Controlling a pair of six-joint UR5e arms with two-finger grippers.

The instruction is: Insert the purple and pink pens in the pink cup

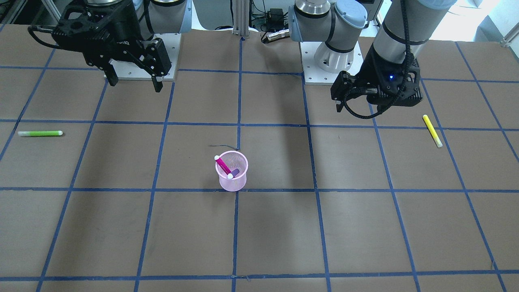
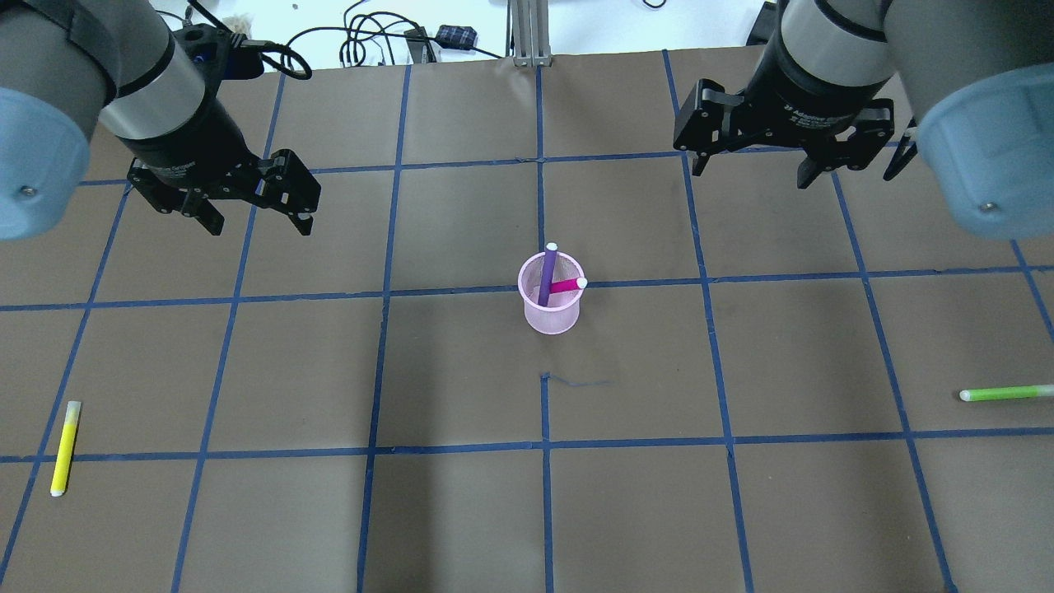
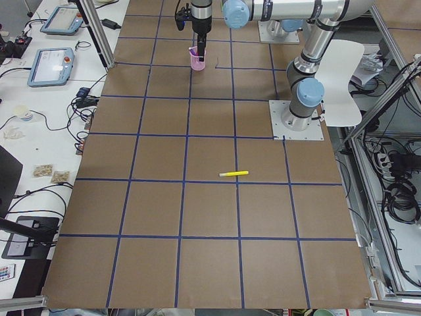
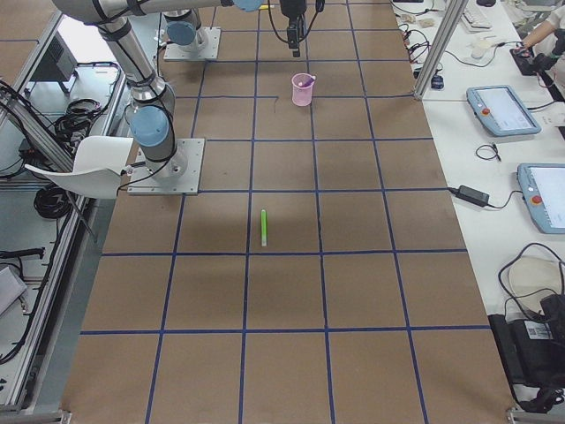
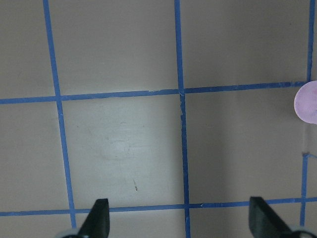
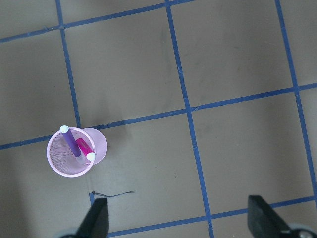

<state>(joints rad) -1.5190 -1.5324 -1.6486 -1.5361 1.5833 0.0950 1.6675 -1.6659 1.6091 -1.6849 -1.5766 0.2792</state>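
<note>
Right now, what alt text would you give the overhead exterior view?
A pink mesh cup stands in the middle of the table holding the purple pen and the pink pen, both leaning. The left gripper and right gripper hang open and empty farther back. A yellow pen lies at the view's left, a green pen at its right.

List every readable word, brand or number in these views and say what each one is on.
"otiq": partial white lettering on the right gripper body, front-facing view; the rest is hidden.
White print on the right gripper's body, overhead view: too blurred to read.
White print on the left gripper body: too blurred to read.
Teach pendant screen: too small to read.
Pink cup: no text visible.
</note>
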